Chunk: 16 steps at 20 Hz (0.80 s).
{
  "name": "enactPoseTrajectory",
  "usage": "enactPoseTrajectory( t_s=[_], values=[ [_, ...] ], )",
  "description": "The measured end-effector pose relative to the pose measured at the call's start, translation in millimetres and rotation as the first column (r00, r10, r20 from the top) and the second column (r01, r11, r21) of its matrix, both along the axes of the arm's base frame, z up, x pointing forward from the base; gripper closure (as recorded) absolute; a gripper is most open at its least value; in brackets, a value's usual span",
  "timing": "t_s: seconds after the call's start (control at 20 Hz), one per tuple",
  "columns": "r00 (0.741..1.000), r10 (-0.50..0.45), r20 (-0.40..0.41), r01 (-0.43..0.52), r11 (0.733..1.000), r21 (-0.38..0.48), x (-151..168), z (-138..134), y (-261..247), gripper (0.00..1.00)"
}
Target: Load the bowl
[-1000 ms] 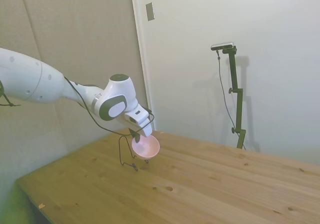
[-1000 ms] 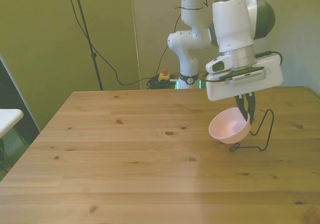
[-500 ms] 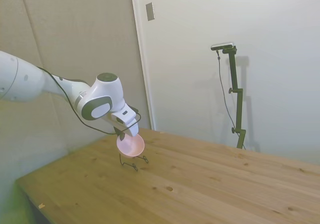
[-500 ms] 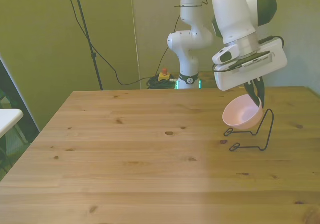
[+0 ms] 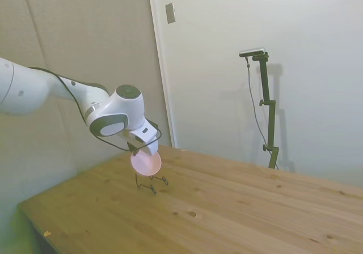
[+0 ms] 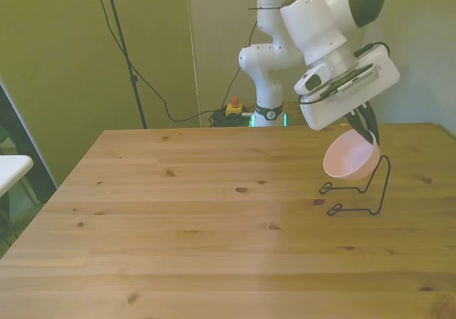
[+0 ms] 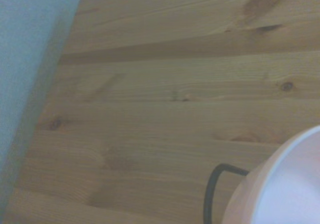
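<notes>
Wooden table (image 6: 178, 212) before plain walls; gripper (image 6: 367, 128) clamps pink bowl (image 6: 350, 155) above wire stand (image 6: 370, 191).

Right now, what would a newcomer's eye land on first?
The pale pink bowl, pinched by its rim in the white arm's end effector and tilted on edge in the air. Directly beneath it, a thin black wire rack stands on the wooden table, at the front view's right.

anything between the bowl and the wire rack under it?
Nothing. The bowl, held tilted in the gripper, hangs over the rack with only open air between them in the front view; the side view agrees.
</notes>
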<state>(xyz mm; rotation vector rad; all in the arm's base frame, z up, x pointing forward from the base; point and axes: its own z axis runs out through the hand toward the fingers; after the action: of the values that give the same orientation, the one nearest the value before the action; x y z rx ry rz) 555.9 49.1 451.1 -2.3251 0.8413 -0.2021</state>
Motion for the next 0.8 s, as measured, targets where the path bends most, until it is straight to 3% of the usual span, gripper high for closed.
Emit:
enactPoseTrajectory(
  t_s=[0.8],
  values=[
    [0.994, 0.083, 0.064, -0.093, 0.981, 0.169, 19, -43, -9, 1.0]
  ],
)
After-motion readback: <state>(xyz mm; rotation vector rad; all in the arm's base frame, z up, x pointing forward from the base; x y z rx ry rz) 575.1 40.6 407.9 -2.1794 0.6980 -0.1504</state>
